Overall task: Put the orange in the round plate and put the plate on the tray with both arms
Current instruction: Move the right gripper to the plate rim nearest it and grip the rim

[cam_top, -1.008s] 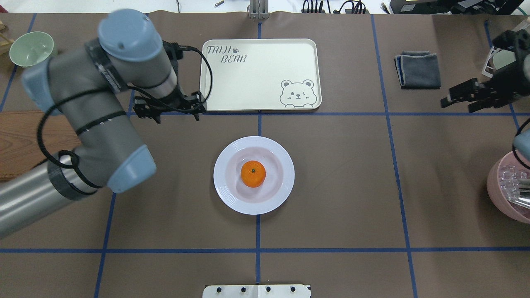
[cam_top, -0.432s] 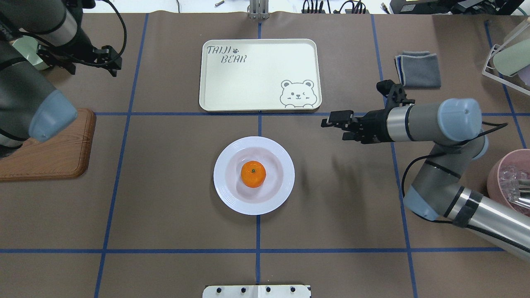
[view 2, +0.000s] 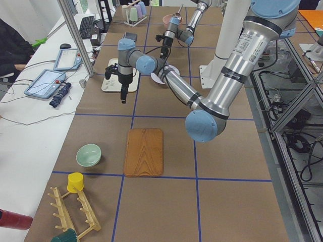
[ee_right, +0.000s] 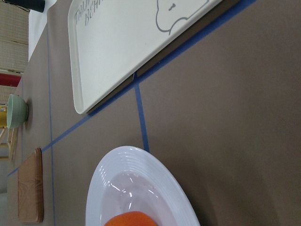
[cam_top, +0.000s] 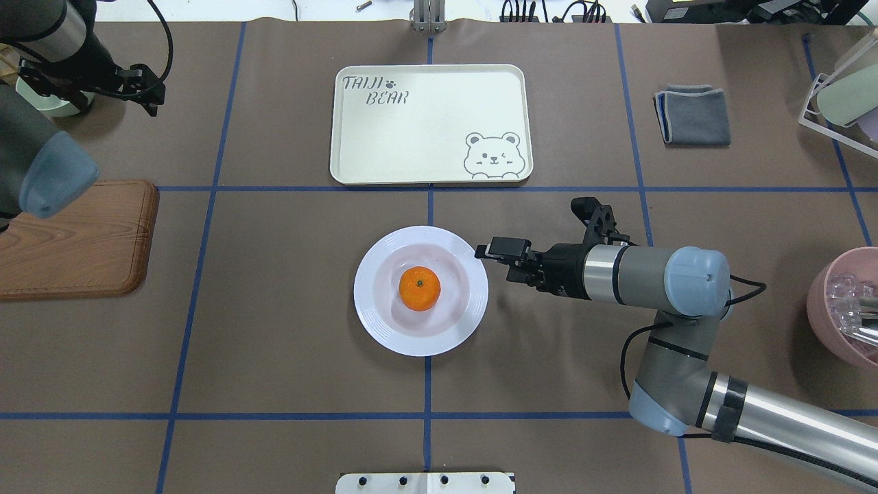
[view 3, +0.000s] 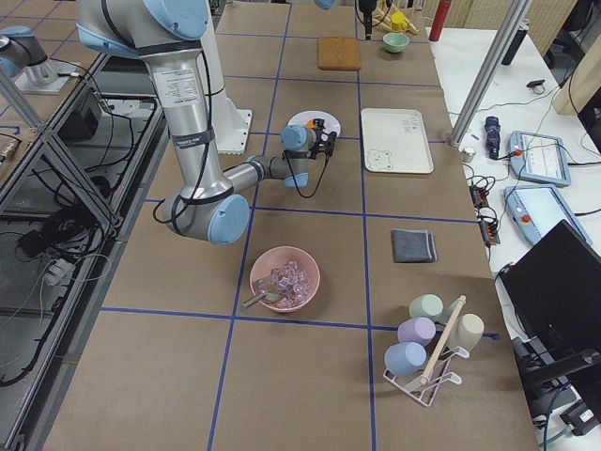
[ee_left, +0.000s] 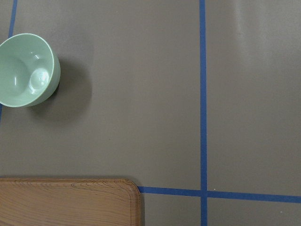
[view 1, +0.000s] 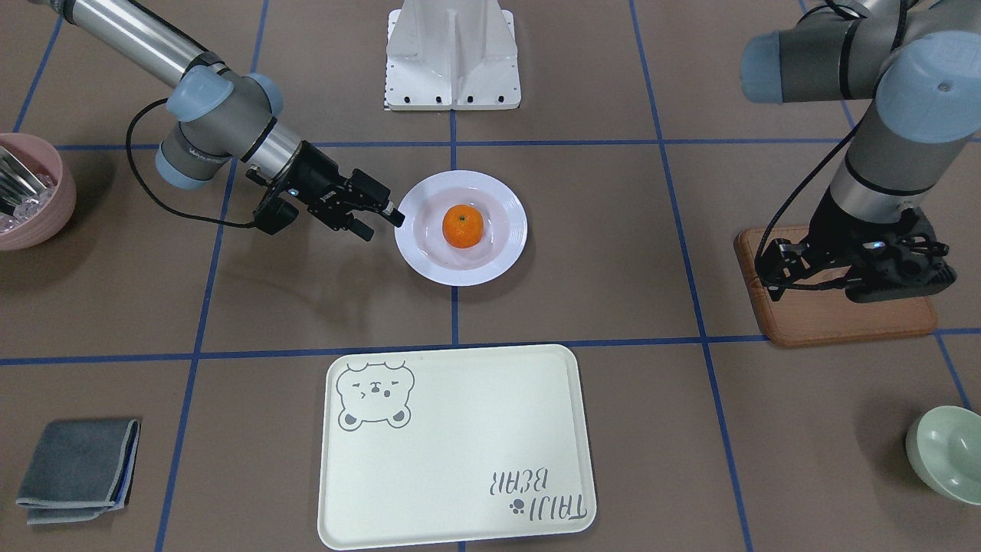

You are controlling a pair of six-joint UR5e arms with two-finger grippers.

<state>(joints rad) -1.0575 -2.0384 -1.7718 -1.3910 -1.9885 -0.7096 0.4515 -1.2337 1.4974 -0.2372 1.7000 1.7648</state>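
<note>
The orange (cam_top: 419, 288) lies in the sunken centre of the round white plate (cam_top: 374, 322), mid-table, also seen as orange (view 1: 463, 226) on plate (view 1: 425, 261). My right gripper (cam_top: 495, 264) is open at the plate's right rim, one fingertip (view 1: 397, 218) reaching over the edge. The right wrist view has the plate (ee_right: 117, 169) close below. The cream tray (cam_top: 425, 137) lies bare beyond the plate. My left gripper (cam_top: 92, 92) hangs open and holding nothing high at the far left, above the table near the wooden board (view 1: 843, 322).
A wooden board (cam_top: 75, 237) lies at the left edge and a pale green bowl (ee_left: 26, 70) at the far left corner. A folded grey cloth (cam_top: 693, 114), a cup rack (cam_top: 844, 96) and a pink bowl (cam_top: 844, 309) stand on the right.
My right arm swung in from the right edge to the plate's right rim. My left arm pulled back from beside the tray to the far left corner. Plate and orange stayed put.
</note>
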